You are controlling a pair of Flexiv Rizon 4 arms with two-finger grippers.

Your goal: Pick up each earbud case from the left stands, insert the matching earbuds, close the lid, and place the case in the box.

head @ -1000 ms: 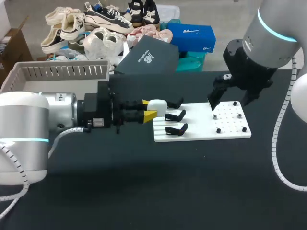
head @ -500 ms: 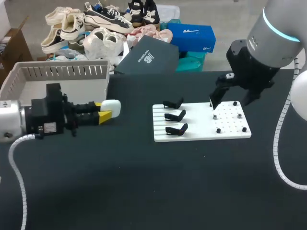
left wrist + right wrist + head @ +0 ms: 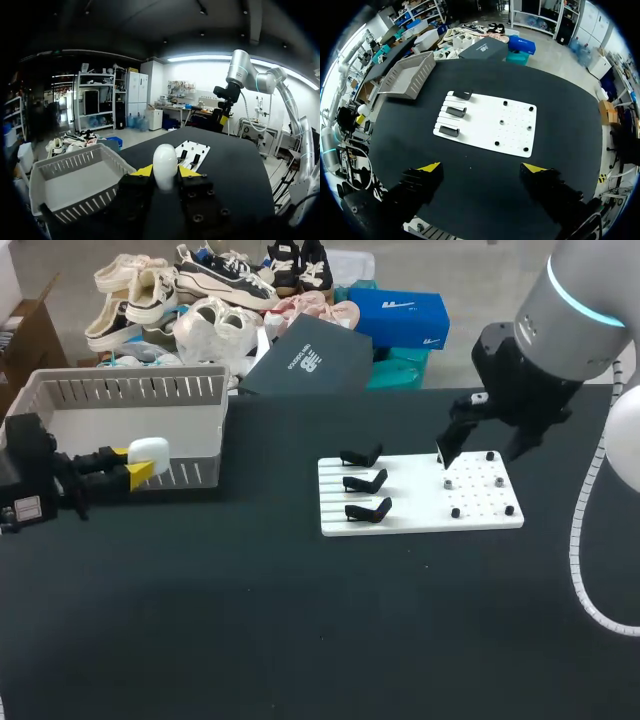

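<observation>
My left gripper [image 3: 133,468] is shut on a white earbud case [image 3: 150,450] with its lid closed. It holds the case just in front of the front wall of the grey slatted box [image 3: 120,390]. In the left wrist view the case [image 3: 165,166] stands upright between the yellow tips, with the box [image 3: 75,175] beside it. A white board [image 3: 420,518] carries three black stands [image 3: 366,482], all bare, and small dark pieces [image 3: 455,512] on its right half. My right gripper [image 3: 485,450] hangs open above the board's far right corner. In the right wrist view the board [image 3: 515,130] lies well below its tips [image 3: 482,167].
A dark shoe-box lid [image 3: 305,360] leans at the table's back edge, behind the board. The black table [image 3: 300,620] stretches bare in front of the board and the box.
My left arm has drawn back to the left with the case, from beside the stands to the front of the box. The right arm has hardly moved.
</observation>
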